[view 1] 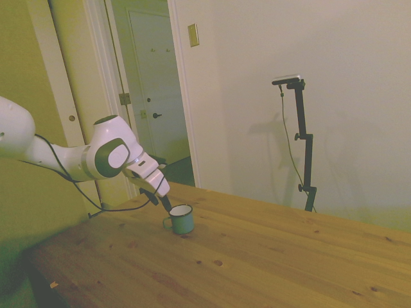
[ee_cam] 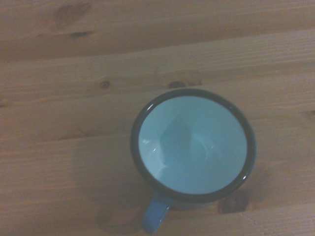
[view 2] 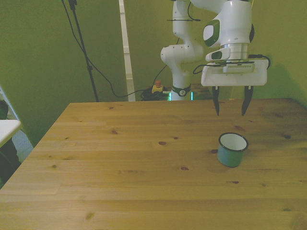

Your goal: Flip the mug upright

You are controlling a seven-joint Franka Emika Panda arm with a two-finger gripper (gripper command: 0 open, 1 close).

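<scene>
End effector (view 2: 230,113) spread, above upright empty mug (view 2: 232,149)

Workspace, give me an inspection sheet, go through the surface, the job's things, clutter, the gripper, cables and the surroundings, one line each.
Surface: wooden table, knotty planks, no spills seen.
Job's things: mug stands upright, mouth up, on the table toward the front view's right; white inside looks empty; handle intact.
Clutter: nothing seen on the table.
Gripper: gripper open, above the mug and a little behind it, not touching it, holding nothing.
Cables: black cable loops from the arm past the table edge; more cable hangs behind the table in the front view.
Surroundings: plain walls, an open doorway with a closed door beyond in the side view.
</scene>
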